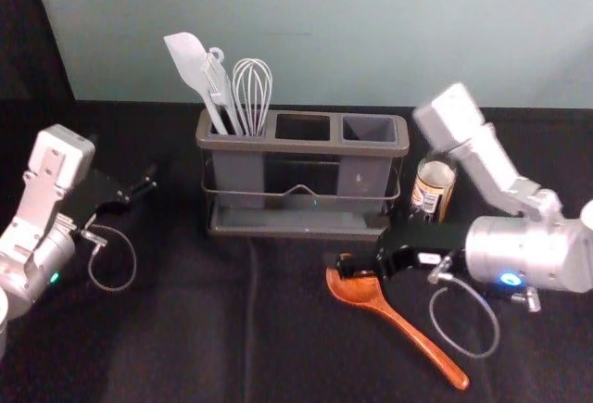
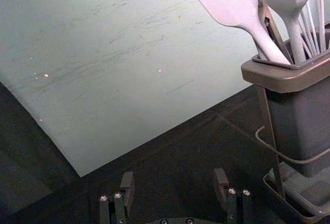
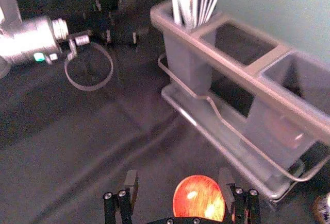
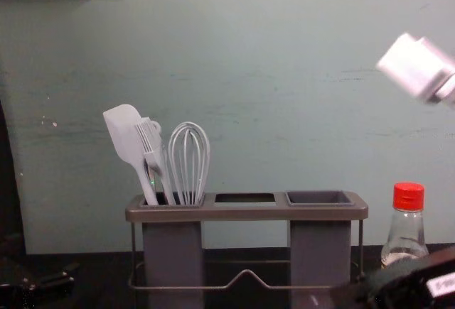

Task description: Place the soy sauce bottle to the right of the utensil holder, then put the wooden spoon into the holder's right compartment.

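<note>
My right gripper is over the bowl of the wooden spoon, whose handle runs toward the front right. In the right wrist view that gripper stands open, the spoon's bowl showing between its fingers. The soy sauce bottle stands just right of the utensil holder; its red cap shows in the chest view. The holder's right compartment has nothing sticking out of it. My left gripper is parked at the left, open in its wrist view.
A spatula, a brush and a whisk stand in the holder's left compartment. A pale wall rises behind the dark-covered table. The right forearm passes in front of the bottle.
</note>
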`<state>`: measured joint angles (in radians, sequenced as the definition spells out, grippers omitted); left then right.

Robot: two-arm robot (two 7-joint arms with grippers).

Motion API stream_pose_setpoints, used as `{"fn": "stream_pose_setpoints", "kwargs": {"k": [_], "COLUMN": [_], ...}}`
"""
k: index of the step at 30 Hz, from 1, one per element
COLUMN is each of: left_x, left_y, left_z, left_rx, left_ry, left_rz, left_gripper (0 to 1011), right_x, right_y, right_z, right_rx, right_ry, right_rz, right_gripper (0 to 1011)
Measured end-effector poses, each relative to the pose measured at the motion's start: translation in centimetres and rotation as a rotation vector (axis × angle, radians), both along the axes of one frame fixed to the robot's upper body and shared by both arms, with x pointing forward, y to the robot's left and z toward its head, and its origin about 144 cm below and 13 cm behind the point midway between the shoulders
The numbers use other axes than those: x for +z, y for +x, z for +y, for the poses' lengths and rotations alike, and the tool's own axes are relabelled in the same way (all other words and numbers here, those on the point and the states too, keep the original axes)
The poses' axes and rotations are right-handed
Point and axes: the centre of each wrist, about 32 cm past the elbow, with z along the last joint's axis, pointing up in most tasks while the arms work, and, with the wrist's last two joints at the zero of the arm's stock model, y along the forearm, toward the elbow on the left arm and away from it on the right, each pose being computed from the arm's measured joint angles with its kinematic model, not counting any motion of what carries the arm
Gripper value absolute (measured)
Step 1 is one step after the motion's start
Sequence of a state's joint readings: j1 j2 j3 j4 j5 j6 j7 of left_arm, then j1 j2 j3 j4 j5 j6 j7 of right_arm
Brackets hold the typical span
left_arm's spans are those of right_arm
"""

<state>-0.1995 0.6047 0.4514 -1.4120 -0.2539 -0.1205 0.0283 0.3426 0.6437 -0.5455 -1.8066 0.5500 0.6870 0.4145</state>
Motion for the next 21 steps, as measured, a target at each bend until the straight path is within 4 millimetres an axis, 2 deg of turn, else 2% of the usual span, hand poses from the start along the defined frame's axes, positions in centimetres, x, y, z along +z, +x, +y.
{"fn": "stream_pose_setpoints", "kwargs": {"k": [7,21], "left_x": [0.0,0.0], "left_y": [0.0,0.0], "left_z": [0.0,0.0], "left_rx": [0.000,0.000], "left_ry": [0.000,0.000], "left_rz": [0.000,0.000], "left_gripper": [1005,1005], "right_x": [-0.9,-2.4], "right_y": [1.6,2.8], "right_z": [1.7,2.2], "right_rx": [0.016,-0.009], "right_ry": [-0.092,-0.171], "right_rz": [0.049,0.075], "right_gripper": [1003,1003]}}
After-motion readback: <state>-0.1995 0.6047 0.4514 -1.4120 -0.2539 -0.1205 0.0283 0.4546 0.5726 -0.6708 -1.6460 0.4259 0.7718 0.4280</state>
